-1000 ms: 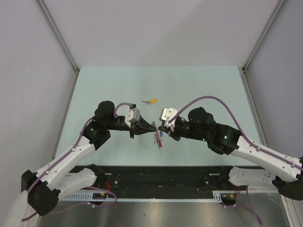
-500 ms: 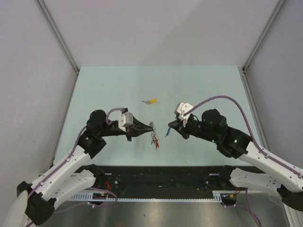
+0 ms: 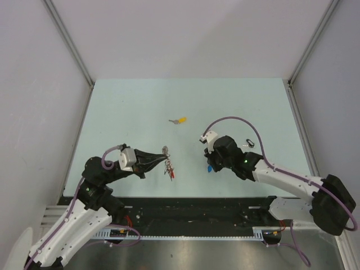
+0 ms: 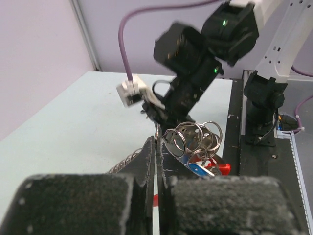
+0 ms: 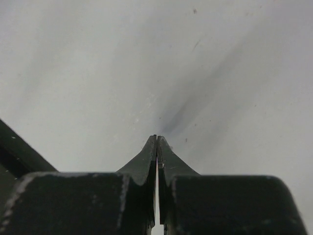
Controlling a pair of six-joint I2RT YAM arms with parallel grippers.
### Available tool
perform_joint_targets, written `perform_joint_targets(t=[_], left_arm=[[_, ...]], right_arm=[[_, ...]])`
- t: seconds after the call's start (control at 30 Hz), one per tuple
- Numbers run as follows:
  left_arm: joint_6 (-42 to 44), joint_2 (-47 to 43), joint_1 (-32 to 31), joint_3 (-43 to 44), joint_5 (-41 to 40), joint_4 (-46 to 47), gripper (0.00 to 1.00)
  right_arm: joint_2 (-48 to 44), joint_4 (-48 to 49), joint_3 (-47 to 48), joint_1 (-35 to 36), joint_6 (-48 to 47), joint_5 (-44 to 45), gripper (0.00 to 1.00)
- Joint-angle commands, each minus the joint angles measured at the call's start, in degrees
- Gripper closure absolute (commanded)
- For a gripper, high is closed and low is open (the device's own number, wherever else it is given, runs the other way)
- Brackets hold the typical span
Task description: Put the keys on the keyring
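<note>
Change noted: a second ago both grippers met nose to nose over the middle of the table (image 3: pixel 124 112); now they stand well apart. The left gripper (image 3: pixel 162 155) has pulled back toward its near-left side. Its jaws are pinched closed on the keyring (image 4: pixel 192 138), whose silver rings bunch just past the fingertips with red and blue pieces dangling beneath. The right gripper (image 3: pixel 210 163) has tipped down toward the table, jaws pressed together. From above, the blue-capped key (image 3: pixel 209 168) shows at its tip, yet its wrist view shows nothing between the fingers, so you cannot tell whether it holds that key.

Judgement: the threading try has broken off with this key not on the ring, so you will need to bring the two together again. The yellow-capped key (image 3: pixel 180 120) lies untouched farther back.

Writing: none legible anywhere; only a green light (image 3: pixel 245 161) glows just behind the right gripper.
</note>
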Motion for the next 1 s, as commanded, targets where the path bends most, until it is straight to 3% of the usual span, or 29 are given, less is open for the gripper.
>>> perform_joint_targets(t=[0.0,0.27,0.53,0.6,0.63,0.67,0.87,0.97], left_arm=[[-0.1,-3.4,0.0,-0.6,-3.9,-2.1,1.00],[0.3,-3.1,0.4,-0.7,-5.8,-2.3,1.00],[-0.6,-3.8,2.2,-1.2,-4.9,-1.3,1.00],[-1.0,-3.5,3.2,-1.2,-4.4,-1.0,1.00],[-1.2,-3.4,3.4,-1.2,-3.8,-0.7,1.00],[-1.4,-3.4,3.9,-1.2,-3.4,-0.5,1.00],[-2.0,-3.2,5.1,-1.2,-2.4,-0.2,1.00],[-2.4,-3.2,5.6,-1.2,-2.0,0.1,1.00]], right_arm=[[4.7,14.8,-3.4,0.4,3.9,4.4,1.00],[15.5,42.7,-9.9,1.3,3.6,7.7,1.00],[24.6,55.8,-13.2,3.9,4.3,11.5,1.00],[24.9,55.1,-13.3,4.4,4.7,11.7,0.98],[24.3,54.2,-13.3,5.1,4.9,11.9,0.92],[22.2,51.4,-13.2,5.2,5.2,11.9,0.79],[14.3,28.9,-6.5,3.5,8.5,10.7,0.49],[12.2,18.2,-1.3,1.5,9.6,7.1,0.44]])
